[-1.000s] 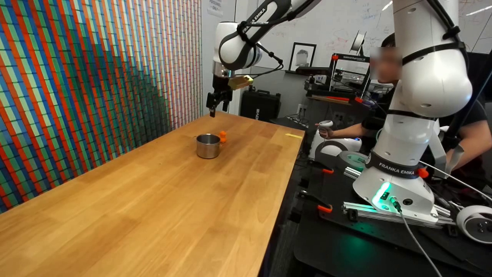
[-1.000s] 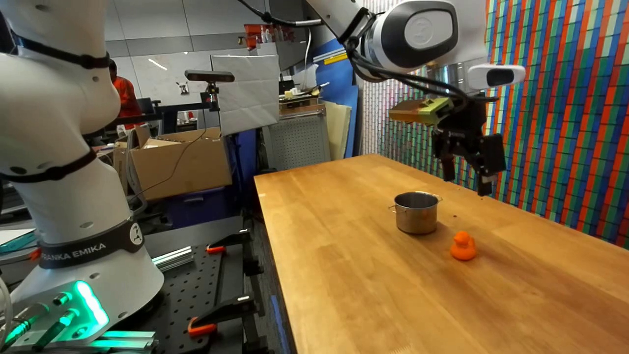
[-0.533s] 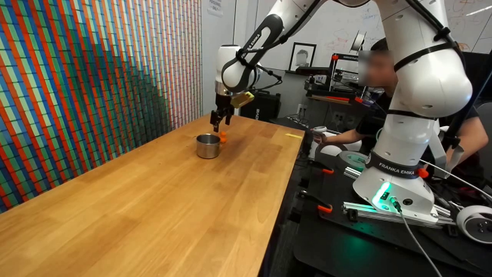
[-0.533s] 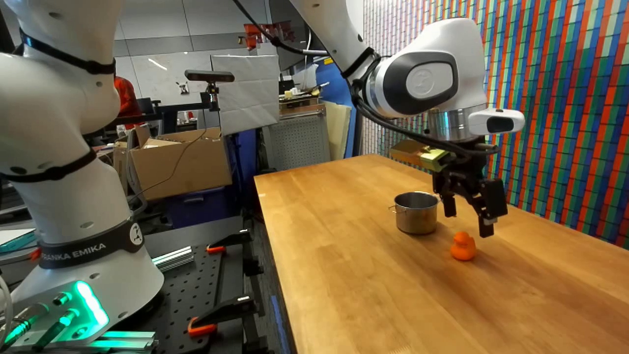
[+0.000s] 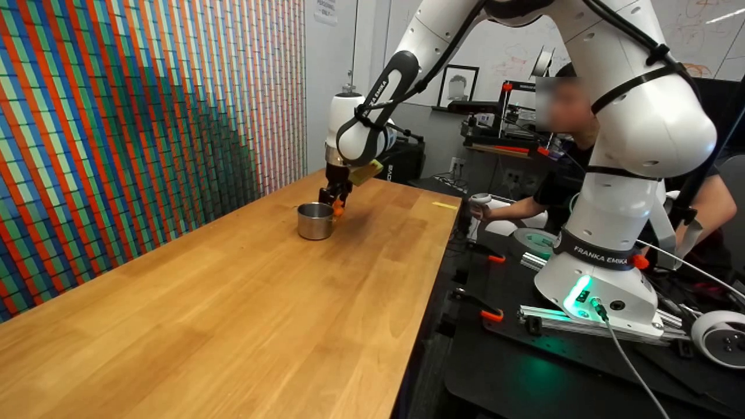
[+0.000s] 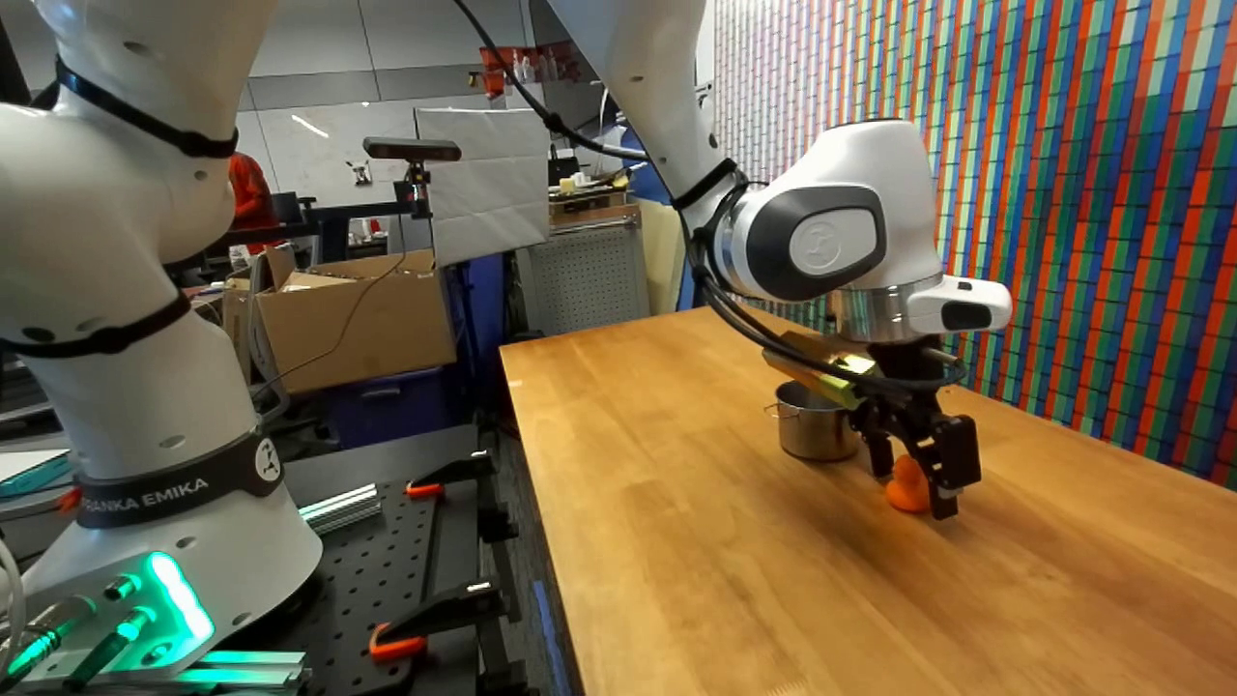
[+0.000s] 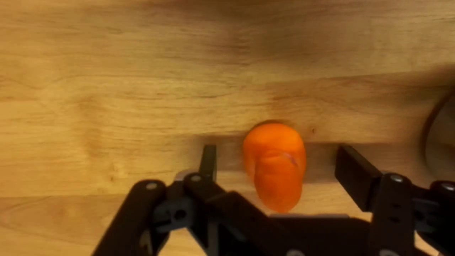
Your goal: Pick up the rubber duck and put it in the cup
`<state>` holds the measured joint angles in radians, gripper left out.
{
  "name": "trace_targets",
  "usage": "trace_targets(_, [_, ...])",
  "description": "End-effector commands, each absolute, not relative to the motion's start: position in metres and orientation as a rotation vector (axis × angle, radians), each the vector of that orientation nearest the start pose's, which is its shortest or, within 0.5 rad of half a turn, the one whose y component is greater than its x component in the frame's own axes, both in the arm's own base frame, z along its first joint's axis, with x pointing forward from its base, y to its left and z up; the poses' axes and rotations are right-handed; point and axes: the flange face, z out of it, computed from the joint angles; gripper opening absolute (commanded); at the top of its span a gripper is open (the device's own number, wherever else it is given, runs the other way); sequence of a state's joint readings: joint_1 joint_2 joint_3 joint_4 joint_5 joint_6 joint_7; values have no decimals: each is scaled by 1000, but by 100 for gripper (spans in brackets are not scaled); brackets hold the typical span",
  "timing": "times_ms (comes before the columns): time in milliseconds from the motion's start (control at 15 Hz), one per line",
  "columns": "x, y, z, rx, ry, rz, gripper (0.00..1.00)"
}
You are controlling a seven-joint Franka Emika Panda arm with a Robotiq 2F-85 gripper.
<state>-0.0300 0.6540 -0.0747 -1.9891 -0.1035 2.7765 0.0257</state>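
Note:
The orange rubber duck (image 6: 906, 486) sits upright on the wooden table. It also shows in the wrist view (image 7: 275, 167) and partly in an exterior view (image 5: 338, 210). My gripper (image 7: 276, 155) points down and is open around the duck, one finger on each side. In the wrist view there is a gap between the duck and each of the fingers (image 7: 355, 174). The short silver metal cup (image 5: 315, 224) stands upright close beside the gripper. It shows in an exterior view (image 6: 814, 432), partly behind the gripper, and at the right edge of the wrist view (image 7: 442, 142).
The wooden table (image 6: 676, 541) runs along a wall of coloured tiles (image 5: 145, 116). A yellow tape strip (image 5: 444, 205) lies near the table's edge. A person (image 5: 564, 122) sits behind the robot base (image 5: 599, 285). Clamps (image 6: 435, 619) hold the black base plate.
My gripper has come down from above the table to the duck, its fingers now on either side of it. The duck and the cup have not moved.

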Motion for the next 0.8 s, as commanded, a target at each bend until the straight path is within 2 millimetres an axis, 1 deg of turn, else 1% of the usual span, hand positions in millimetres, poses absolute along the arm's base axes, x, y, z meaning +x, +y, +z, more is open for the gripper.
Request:
trace_targets(0, [622, -61, 135, -3247, 23, -273, 56])
trace_targets(67, [624, -61, 137, -3246, 12, -287, 47])
trace_targets(267, [631, -66, 145, -3254, 26, -299, 25])
trace_targets(333, [632, -68, 149, -3254, 44, -285, 16])
trace_targets(400, [634, -69, 155, -3257, 58, -280, 11])
trace_targets(467, [637, -70, 163, -3254, 82, -264, 4])
trace_targets(533, [639, -72, 169, -3251, 104, -249, 0])
trace_targets(600, [642, -71, 178, -3247, 117, -230, 0])
trace_targets(667, [644, -71, 182, -3245, 123, -221, 0])
trace_targets(733, [644, -72, 187, -3246, 132, -210, 6])
